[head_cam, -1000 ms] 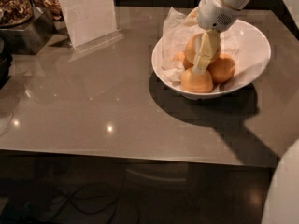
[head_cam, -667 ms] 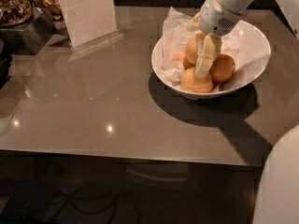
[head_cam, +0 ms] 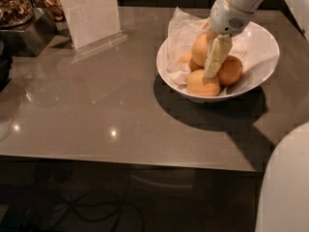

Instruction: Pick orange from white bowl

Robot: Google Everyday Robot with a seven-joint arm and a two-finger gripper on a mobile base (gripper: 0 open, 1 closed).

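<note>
The white bowl (head_cam: 263,45) stands at the table's back right, lined with crumpled white paper (head_cam: 181,33). The orange (head_cam: 199,50), large and pale, lies toward the back of the bowl, next to three smaller, deeper-orange fruits (head_cam: 203,83). My gripper (head_cam: 206,64) reaches down into the bowl from the upper right. One pale finger (head_cam: 216,57) lies along the orange's right side, and the other is hidden behind the fruit. The gripper is still open and closing on the orange, which stays within the bowl.
A white sign in a clear stand (head_cam: 89,13) is at the back left. A dark tray of brown items (head_cam: 17,6) sits in the far left corner. The grey table (head_cam: 96,110) stretches left and front of the bowl. A white part of the robot (head_cam: 285,187) fills the lower right.
The gripper stays at the orange in the bowl with hardly any movement. The fruits and the bowl have not shifted.
</note>
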